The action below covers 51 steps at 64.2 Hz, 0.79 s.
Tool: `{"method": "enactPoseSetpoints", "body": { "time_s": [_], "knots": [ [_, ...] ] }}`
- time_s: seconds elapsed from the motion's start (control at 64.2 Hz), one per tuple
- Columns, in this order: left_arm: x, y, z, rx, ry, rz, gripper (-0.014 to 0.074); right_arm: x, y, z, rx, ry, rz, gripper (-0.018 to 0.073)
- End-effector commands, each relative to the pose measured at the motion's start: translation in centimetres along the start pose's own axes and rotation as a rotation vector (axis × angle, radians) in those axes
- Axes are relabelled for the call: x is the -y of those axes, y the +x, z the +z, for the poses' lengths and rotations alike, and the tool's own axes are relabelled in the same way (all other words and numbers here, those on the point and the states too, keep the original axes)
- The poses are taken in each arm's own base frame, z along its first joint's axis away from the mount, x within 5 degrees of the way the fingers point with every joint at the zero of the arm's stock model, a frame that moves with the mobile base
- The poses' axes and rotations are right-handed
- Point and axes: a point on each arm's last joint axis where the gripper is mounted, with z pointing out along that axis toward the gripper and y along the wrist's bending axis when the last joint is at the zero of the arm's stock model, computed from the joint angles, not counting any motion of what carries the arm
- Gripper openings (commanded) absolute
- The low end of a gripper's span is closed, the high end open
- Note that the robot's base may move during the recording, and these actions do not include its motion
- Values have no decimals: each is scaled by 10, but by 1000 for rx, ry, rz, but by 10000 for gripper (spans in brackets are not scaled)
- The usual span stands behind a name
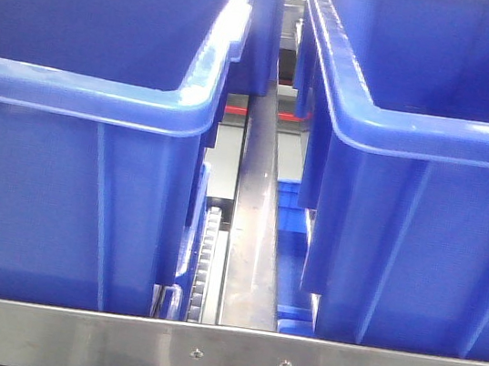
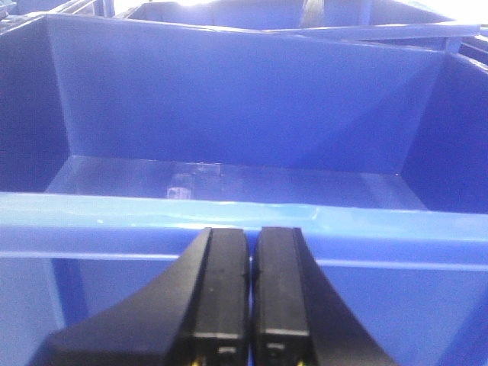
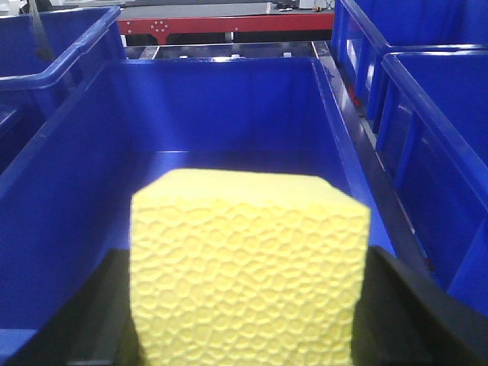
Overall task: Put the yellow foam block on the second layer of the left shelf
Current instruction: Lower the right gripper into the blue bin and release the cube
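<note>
The yellow foam block [image 3: 248, 267], a pitted cube, fills the lower middle of the right wrist view. My right gripper [image 3: 248, 313] is shut on it, with a black finger [image 3: 415, 305] against each side. The block hangs in front of the near rim of a deep blue bin [image 3: 229, 114]. My left gripper [image 2: 252, 244] is shut with nothing between its pads and sits just in front of the near rim of another blue bin [image 2: 114, 210]. The exterior front-facing view shows neither gripper nor the block. I cannot tell which shelf layer this is.
Two large blue bins [image 1: 59, 192] [image 1: 419, 246] stand side by side on a steel shelf frame [image 1: 218, 359]. A steel divider rail [image 1: 250, 239] and a roller track [image 1: 204, 269] run between them. More blue bins [image 3: 435, 137] flank the right one, and a red beam [image 3: 229, 27] lies behind.
</note>
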Motion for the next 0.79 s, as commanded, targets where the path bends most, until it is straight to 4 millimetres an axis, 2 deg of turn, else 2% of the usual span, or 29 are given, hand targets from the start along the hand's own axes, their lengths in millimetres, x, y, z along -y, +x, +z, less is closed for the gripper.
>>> {"method": "enactPoseSetpoints", "body": {
  "time_s": [0.0,0.654,0.779],
  "knots": [
    [1,1,1,53,17,-11,136,-2,-15,0,89,-6,-21,316],
    [1,1,1,53,17,-11,136,-2,-15,0,86,-6,-19,316],
    [1,1,1,53,17,-11,136,-3,-24,4,87,-9,-20,316]
  ]
}}
